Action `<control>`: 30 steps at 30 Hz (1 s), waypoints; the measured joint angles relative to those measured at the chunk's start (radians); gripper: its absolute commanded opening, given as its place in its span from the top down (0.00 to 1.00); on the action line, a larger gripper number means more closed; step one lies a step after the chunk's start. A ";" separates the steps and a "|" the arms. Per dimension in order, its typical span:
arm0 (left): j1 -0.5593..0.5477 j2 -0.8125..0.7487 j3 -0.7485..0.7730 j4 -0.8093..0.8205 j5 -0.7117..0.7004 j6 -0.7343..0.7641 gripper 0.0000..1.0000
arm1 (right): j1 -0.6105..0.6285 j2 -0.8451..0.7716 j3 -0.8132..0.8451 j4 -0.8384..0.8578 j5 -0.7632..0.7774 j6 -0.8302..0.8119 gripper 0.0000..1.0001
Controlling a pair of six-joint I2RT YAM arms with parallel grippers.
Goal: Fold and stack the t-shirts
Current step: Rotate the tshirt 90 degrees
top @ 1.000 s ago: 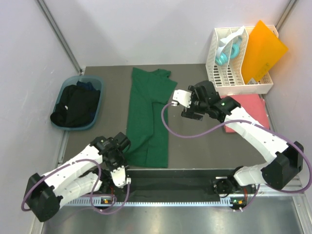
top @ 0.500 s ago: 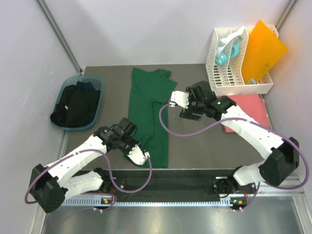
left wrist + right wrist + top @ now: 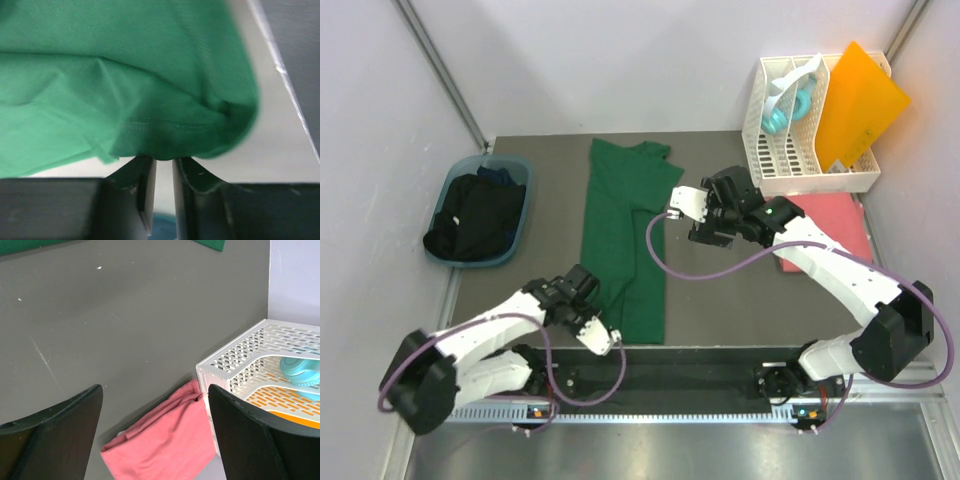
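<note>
Lying just ahead of the left gripper (image 3: 164,161), the green t-shirt (image 3: 620,240) is stretched with its long axis running straight away from the fingertips, and its near hem is bunched right at them. The jaws are drawn to a narrow slit; whether the hem is truly pinched cannot be told. The right gripper (image 3: 155,390) is held wide and empty beside the shirt's mid-length, with a coral pink t-shirt (image 3: 165,440) seen beyond its fingers. The hem is judged best lifted by the nearer left arm and carried along that axis.
</note>
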 measured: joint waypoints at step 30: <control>0.085 0.281 0.159 0.108 0.069 -0.136 0.92 | 0.000 0.000 0.000 0.009 0.017 -0.016 0.14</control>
